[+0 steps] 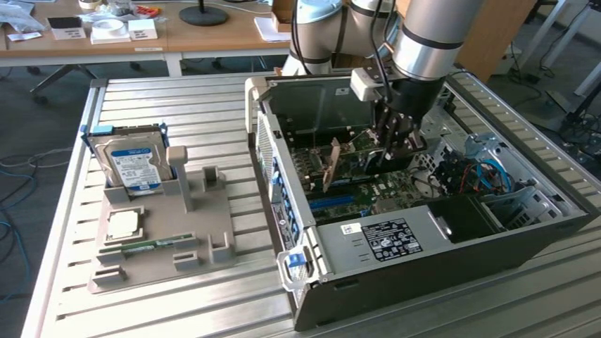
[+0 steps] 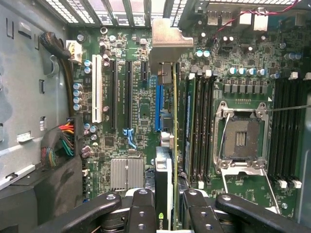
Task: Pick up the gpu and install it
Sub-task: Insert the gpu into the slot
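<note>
The slatted tabletop [image 1: 188,105] carries an open case [image 1: 423,274], and the arm [image 1: 427,35] reaches down into it over the motherboard [image 2: 121,141]. The gpu [image 2: 164,184] stands on edge inside the case, just beside the blue slot [image 2: 158,109], with its pale bracket [image 2: 165,43] toward the vented rear wall. The tool [image 2: 167,208] grips it, one finger on each face. This looks like the install step, with pickup done. I cannot tell whether the card's edge has entered a slot. Seating it would call for that edge square over the slot and a straight press down. An NVIDIA logo [image 2: 162,217] shows on the card. The labels on the drive [image 1: 131,165] and power supply [image 1: 390,236] cannot be read.
</note>
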